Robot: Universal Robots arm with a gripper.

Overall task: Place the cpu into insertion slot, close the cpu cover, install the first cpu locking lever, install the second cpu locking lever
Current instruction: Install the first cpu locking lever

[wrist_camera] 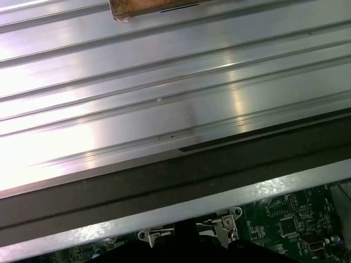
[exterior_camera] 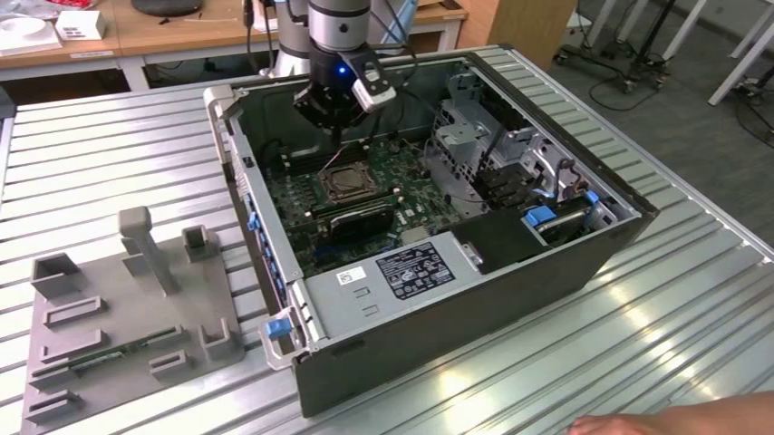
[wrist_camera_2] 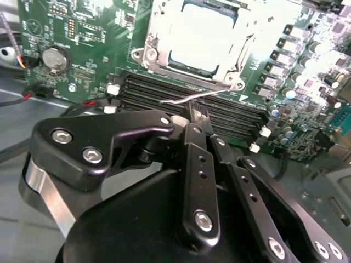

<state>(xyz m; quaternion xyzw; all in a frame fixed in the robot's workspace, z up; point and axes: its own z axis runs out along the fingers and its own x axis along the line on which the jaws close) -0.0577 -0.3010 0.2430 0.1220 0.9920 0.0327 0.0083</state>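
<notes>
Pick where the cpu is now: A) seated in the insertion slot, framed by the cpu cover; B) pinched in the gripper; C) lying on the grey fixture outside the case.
A: in the second wrist view the cpu shows its silver top through the square cut-out of the cpu cover, flat on the green board.

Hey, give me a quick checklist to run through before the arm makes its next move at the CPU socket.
1. cpu seated in insertion slot: ok.
2. cpu cover down around it: ok.
3. Locking lever latched: not ok, it juts over the memory slots.
4. End effector at the lever: ok, shut tips beside it.
5. Lever actually gripped: no.
6. Person's hand outside the case: ok.
</notes>
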